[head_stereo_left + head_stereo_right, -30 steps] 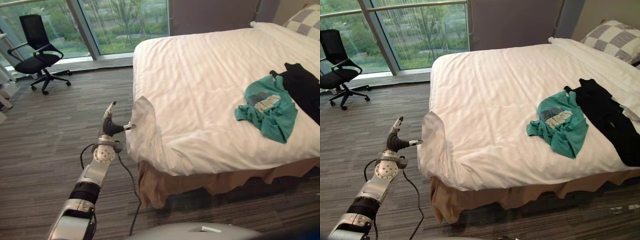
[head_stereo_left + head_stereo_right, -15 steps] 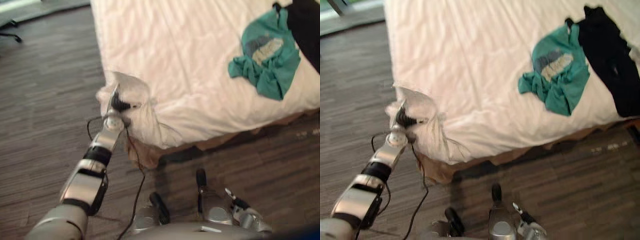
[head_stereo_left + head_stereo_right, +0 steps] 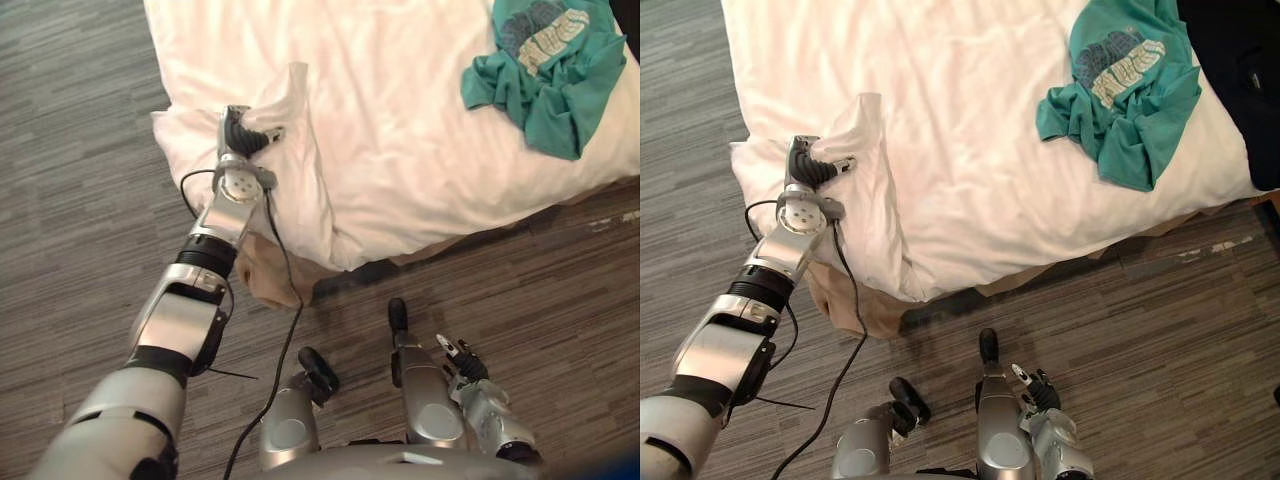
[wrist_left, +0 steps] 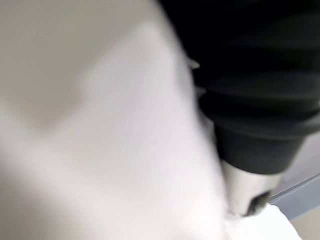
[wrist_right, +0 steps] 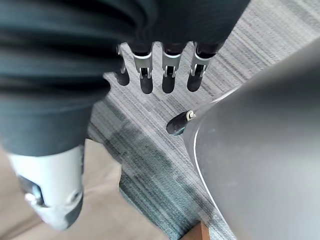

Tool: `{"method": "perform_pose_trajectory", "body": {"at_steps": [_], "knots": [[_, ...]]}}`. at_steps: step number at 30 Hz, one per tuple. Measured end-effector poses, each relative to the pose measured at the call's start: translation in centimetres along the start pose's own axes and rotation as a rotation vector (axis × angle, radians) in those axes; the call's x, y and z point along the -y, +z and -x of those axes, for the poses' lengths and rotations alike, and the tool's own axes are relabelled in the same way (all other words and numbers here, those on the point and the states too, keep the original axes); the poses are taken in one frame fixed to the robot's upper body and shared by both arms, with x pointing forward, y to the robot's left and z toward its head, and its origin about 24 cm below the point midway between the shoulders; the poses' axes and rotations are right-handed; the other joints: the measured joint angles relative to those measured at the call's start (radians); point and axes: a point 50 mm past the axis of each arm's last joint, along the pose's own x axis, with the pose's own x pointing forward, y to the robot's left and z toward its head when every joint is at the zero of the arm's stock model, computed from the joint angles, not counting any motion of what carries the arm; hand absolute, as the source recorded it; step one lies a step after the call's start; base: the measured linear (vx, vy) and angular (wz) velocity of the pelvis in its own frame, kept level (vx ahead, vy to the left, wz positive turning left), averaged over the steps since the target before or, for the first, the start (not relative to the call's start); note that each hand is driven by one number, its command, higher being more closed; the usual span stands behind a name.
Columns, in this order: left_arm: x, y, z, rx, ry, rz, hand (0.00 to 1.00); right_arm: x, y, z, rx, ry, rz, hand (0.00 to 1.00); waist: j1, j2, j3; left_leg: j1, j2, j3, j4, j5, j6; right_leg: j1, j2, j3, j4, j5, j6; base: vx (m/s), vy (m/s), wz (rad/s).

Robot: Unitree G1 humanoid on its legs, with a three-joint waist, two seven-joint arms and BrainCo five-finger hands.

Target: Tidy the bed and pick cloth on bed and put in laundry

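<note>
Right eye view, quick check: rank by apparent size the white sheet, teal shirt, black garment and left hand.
Largest to smallest:
1. white sheet
2. teal shirt
3. black garment, cut off by the picture's edge, so its place against the shirt is unsure
4. left hand, pinching the sheet's corner

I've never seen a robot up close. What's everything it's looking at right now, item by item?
white sheet: one, white, covering the bed, one corner bunched up into a peak
teal T-shirt: one, teal with a pale print, crumpled on the sheet near the bed's edge
black garment: one, black, lying on the sheet beside the teal T-shirt
bed skirt: one, tan, hanging below the sheet at the bed's corner
floor: grey-brown striped, all around the bed
left hand: one, silver with a dark cover, pinching the bunched corner of the sheet
right hand: one, fingers relaxed, hanging low over the floor, holding nothing
</note>
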Motion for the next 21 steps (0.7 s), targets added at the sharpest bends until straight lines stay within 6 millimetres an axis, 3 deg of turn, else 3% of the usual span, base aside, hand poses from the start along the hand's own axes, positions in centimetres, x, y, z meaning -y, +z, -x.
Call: {"method": "perform_pose_trajectory", "body": {"at_steps": [4,7,10,16,17,21], "knots": [[-0.1,0.1,0.6,0.057,-0.081,-0.032,1.0,0.5,-0.5,0.3,-0.003,-0.012,-0.002,0.0,0.005,0.0,-0.003,0.008,-0.006,-0.033,-0.002,0.001,0.003,0.034,-0.014,-0.04,0.001,-0.009,0.002,-0.03,-0.005,0.28],[-0.1,-1.1,1.7,0.076,-0.159,-0.038,1.0,1.0,-0.9,0.4,-0.016,-0.028,-0.01,0.0,0.029,0.002,-0.004,0.026,-0.018,-0.06,-0.02,0.014,0.008,0.065,-0.025,-0.069,-0.002,-0.017,0.005,0.01,0.0,0.3],[-0.3,-4.2,3.6,0.021,-0.224,-0.063,1.0,1.8,-1.8,0.5,-0.063,-0.053,-0.014,0.0,0.044,0.008,-0.043,0.054,-0.035,-0.094,-0.059,0.037,0.003,0.11,-0.032,-0.114,-0.029,-0.017,0.005,0.04,-0.007,0.34],[-1.8,-11.5,10.1,-0.126,-0.313,-0.054,1.0,3.8,-4.5,1.3,-0.208,-0.134,-0.046,0.0,0.064,0.03,-0.165,0.145,-0.054,-0.166,-0.171,0.077,-0.016,0.244,-0.023,-0.2,-0.116,-0.018,0.004,0.09,-0.04,0.35],[-1.9,-12.5,11.3,-0.154,-0.326,-0.049,0.0,4.1,-4.9,1.4,-0.228,-0.144,-0.047,0.0,0.069,0.031,-0.183,0.153,-0.056,-0.17,-0.185,0.082,-0.018,0.254,-0.021,-0.206,-0.126,-0.019,0.003,0.07,-0.04,0.22],[-1.3,-15.7,16.2,-0.272,-0.356,-0.027,0.0,4.6,-5.7,1.7,-0.278,-0.171,-0.066,0.0,0.081,0.03,-0.21,0.189,-0.072,-0.199,-0.225,0.1,-0.021,0.298,-0.016,-0.23,-0.141,-0.023,0.004,0.02,-0.019,0.17]]}}
